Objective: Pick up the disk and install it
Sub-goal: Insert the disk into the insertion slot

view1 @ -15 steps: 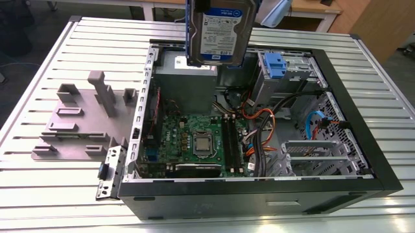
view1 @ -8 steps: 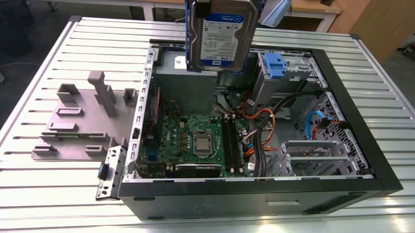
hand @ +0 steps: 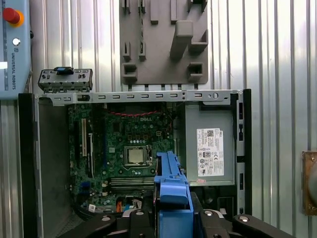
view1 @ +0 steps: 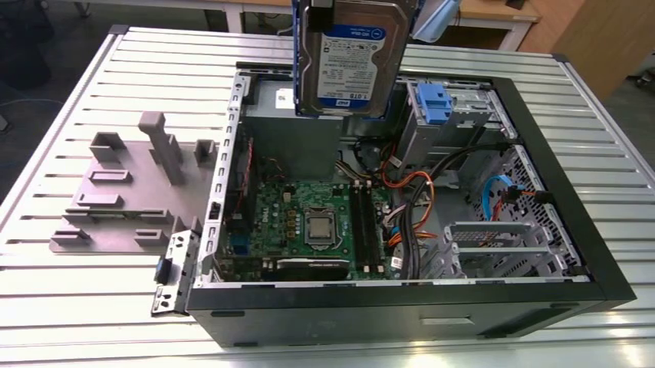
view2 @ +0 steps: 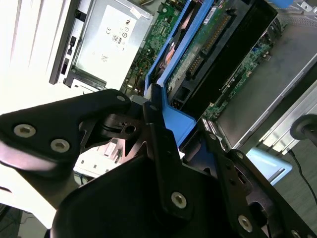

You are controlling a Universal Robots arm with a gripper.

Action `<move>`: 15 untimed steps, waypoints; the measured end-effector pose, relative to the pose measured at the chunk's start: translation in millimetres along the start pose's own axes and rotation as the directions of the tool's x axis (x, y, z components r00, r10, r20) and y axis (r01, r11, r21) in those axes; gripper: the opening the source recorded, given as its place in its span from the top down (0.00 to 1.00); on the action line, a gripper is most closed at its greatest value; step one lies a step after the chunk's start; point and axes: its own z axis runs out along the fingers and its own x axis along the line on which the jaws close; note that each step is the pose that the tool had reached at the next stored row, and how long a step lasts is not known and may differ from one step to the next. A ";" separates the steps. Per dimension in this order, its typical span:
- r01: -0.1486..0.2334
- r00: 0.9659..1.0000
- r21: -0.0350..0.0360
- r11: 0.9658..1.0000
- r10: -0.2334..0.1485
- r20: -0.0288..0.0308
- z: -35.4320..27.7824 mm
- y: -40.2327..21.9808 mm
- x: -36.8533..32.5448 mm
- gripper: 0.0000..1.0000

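- Gripper (view2: pixel 179 114): closed on the disk. In the second wrist view its black fingers (view2: pixel 161 144) press on either side of the blue plastic carrier that frames the drive.
- Disk (view1: pixel 348 57): held on edge and lifted above the open side of the computer case (view1: pixel 409 303), touching no part of it. In the exterior view the white-and-blue label faces the camera. In the second wrist view the circuit-board side and the connector edge are visible.
- Position over the case: in the first wrist view, which looks straight down, the carrier's blue edge lies over the boundary between the motherboard (hand: pixel 126 144) and the power supply (hand: pixel 210 148).
- Case: lies on its side with the side panel off and the interior exposed.
- Inside the case:
  - The green motherboard carries a square processor socket (view1: pixel 318 227) near its middle.
  - The grey power supply with a white sticker fills one corner.
  - A blue bracket (view1: pixel 435 103) is fixed to the metal drive bay at the corner next to the power supply.
  - Orange and blue cables (view1: pixel 481 195) run between the motherboard and the drive bay.
- Outside the case: a grey fixture plate (view1: pixel 118 207) with upright posts and slots lies just beside the case wall nearest the motherboard.
- Support: the case and the plate both rest on a ribbed aluminium table (view1: pixel 92 307).
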 end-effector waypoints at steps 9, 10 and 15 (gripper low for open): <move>0.000 1.000 0.000 1.000 0.000 0.000 0.0 -0.2 0.8 0.64; 0.000 1.000 0.000 1.000 0.000 0.000 0.0 -0.2 1.6 0.64; 0.000 1.000 0.000 1.000 0.000 0.000 -0.1 -0.4 7.5 0.64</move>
